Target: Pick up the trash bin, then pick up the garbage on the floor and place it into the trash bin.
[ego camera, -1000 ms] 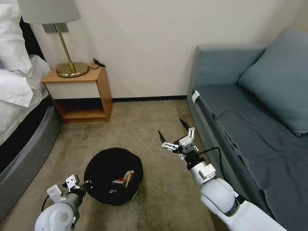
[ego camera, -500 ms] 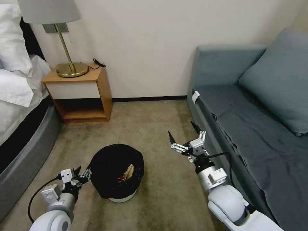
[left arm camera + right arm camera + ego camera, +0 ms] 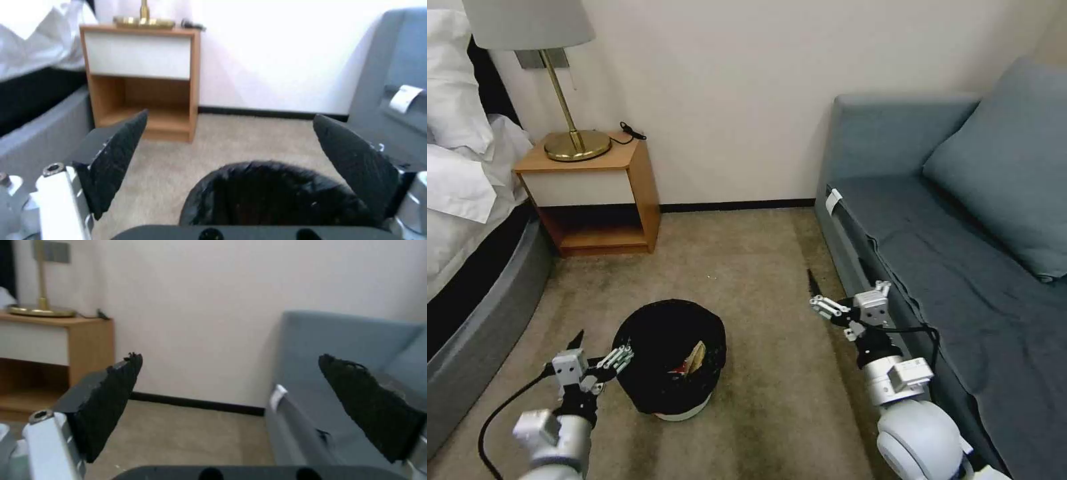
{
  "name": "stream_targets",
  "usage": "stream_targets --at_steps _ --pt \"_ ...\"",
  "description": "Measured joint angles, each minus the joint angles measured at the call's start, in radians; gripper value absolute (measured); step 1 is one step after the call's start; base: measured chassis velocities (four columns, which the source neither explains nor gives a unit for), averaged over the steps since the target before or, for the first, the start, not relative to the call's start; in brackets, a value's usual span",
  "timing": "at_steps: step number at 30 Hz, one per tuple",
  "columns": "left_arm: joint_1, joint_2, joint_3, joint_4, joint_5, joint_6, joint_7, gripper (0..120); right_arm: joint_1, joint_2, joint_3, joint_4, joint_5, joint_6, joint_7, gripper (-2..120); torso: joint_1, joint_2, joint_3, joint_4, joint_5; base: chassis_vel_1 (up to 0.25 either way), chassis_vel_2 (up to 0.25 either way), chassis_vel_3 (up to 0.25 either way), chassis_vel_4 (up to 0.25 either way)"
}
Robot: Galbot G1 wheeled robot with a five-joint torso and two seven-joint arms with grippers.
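While the trash bin (image 3: 670, 363) stands on the carpet holding wrappers, with no litter visible around it, the left gripper (image 3: 602, 347) beside it and right gripper (image 3: 847, 293) by the sofa (image 3: 960, 267) both have jaws spread, suggesting the task is nearly finished.

The head view looks forward and down from above onto the carpet (image 3: 747, 267), taking in the bed (image 3: 467, 200) at left, the nightstand (image 3: 594, 193), the wall and the sofa (image 3: 960, 220) at right. The left wrist view sits low and close behind the bin (image 3: 271, 193) — its black top fills the near foreground — and faces the nightstand (image 3: 142, 76) and wall. The right wrist view, also low, faces the wall and the sofa (image 3: 351, 350) arm, perhaps slightly raised. All three share the nightstand (image 3: 53, 340), the baseboard and the sofa's end.
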Motion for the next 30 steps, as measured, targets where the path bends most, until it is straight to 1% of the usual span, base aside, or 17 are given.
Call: stream_targets --at_steps 1,2,3,6,8,9,11,13,15,16,18,20,24,29,30 --pt "0.011 -0.003 0.003 -0.010 0.010 -0.012 0.000 100 -0.009 0.004 0.007 0.008 -0.003 -0.009 0.002 100 0.000 0.000 0.000 0.0000 0.0000 0.000 0.000 0.000 0.000" --pt "0.032 -0.010 0.007 -0.035 0.042 -0.042 -0.005 100 -0.032 0.015 0.021 0.027 -0.014 -0.034 0.012 100 0.000 0.000 0.000 0.0000 0.0002 0.000 0.000 0.000 0.000" --pt "0.040 -0.012 0.012 -0.051 0.061 -0.057 -0.013 100 -0.046 0.024 0.027 0.039 -0.019 -0.049 0.021 100 0.000 0.000 0.000 -0.0001 0.0001 0.000 0.000 0.000 0.000" --pt "0.046 -0.013 0.026 -0.080 0.073 -0.068 -0.036 100 -0.063 0.036 0.035 0.056 -0.022 -0.070 0.032 100 0.000 0.000 0.000 -0.0001 0.0000 0.000 0.000 0.000 0.000" --pt "0.047 -0.012 0.051 -0.125 0.048 -0.049 -0.073 100 -0.072 0.047 0.038 0.069 -0.024 -0.086 0.044 100 0.000 0.000 0.000 -0.0002 0.0001 0.000 0.000 0.000 0.000" --pt "0.047 -0.012 0.051 -0.125 0.048 -0.049 -0.073 100 -0.072 0.047 0.038 0.069 -0.024 -0.086 0.044 100 0.000 0.000 0.000 -0.0002 0.0001 0.000 0.000 0.000 0.000" --pt "0.045 -0.004 0.077 -0.168 0.031 -0.006 -0.116 100 -0.074 0.053 0.040 0.079 -0.024 -0.101 0.053 100 0.000 0.000 0.000 -0.0001 0.0000 0.000 0.000 0.000 0.000" --pt "0.045 -0.002 0.084 -0.177 0.030 0.004 -0.125 100 -0.075 0.055 0.041 0.081 -0.024 -0.104 0.055 100 0.000 0.000 0.000 0.0000 0.0000 0.000 0.000 0.000 0.000" --pt "0.043 0.008 0.112 -0.205 0.034 0.044 -0.164 100 -0.084 0.062 0.043 0.089 -0.024 -0.112 0.060 100 0.000 0.000 0.000 -0.0001 0.0000 0.000 0.000 0.000 0.000" --pt "0.043 0.008 0.112 -0.205 0.034 0.044 -0.164 100 -0.084 0.062 0.043 0.089 -0.024 -0.112 0.060 100 0.000 0.000 0.000 -0.0001 0.0000 0.000 0.000 0.000 0.000" --pt "0.039 0.017 0.134 -0.215 0.041 0.063 -0.182 100 -0.091 0.069 0.047 0.091 -0.026 -0.112 0.061 100 0.000 0.000 0.000 -0.0001 0.0000 0.000 0.000 0.000 0.000" --pt "0.036 0.024 0.146 -0.216 0.045 0.068 -0.186 100 -0.094 0.075 0.050 0.091 -0.027 -0.112 0.061 100 0.000 0.000 0.000 -0.0002 0.0000 0.000 0.000 0.000 0.000" --pt "0.030 0.032 0.155 -0.212 0.050 0.069 -0.184 100 -0.093 0.079 0.052 0.091 -0.027 -0.112 0.060 100 0.000 0.000 0.000 -0.0001 0.0000 0.000 0.000 0.000 0.000" --pt "0.026 0.040 0.155 -0.206 0.050 0.070 -0.174 100 -0.095 0.080 0.056 0.090 -0.033 -0.108 0.054 100 0.000 0.000 0.000 -0.0001 0.0000 0.000 0.000 0.000 0.000" --pt "0.025 0.041 0.154 -0.204 0.050 0.072 -0.173 100 -0.097 0.080 0.060 0.087 -0.052 -0.102 0.050 100 0.000 0.000 0.000 -0.0001 -0.0001 0.000 0.000 0.000 0.000"
